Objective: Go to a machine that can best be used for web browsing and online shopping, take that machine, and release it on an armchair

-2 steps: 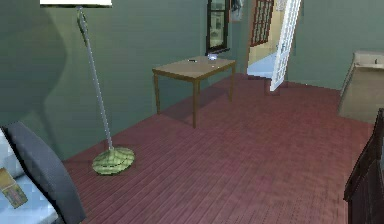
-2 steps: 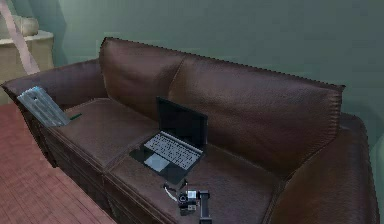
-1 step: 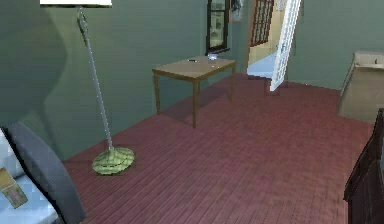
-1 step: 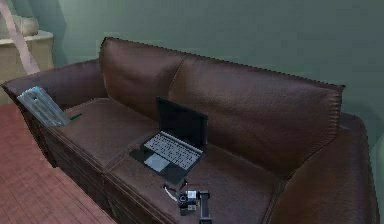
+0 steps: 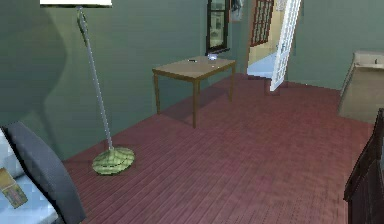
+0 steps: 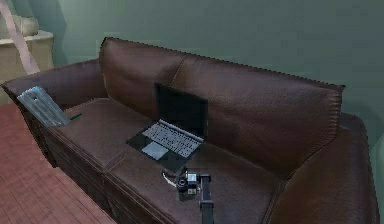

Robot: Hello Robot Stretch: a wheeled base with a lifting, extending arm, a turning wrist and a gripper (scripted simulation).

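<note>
Now the claw (image 6: 172,181) is hovering by the sofa (image 6: 262,118) seat, with the open laptop (image 6: 170,128) sitting at its eleven o'clock. It is not holding anything. The taking step is probably within reach.

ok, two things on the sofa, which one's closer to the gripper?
The open laptop, screen up, right by the gripper. The grey thing lies at the sofa's end, at the arm side view's left.

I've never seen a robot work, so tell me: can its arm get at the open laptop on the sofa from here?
Probably yes. The arm extends over the sofa seat, its jaws near the front edge of the laptop, with only bare cushion between.
</note>
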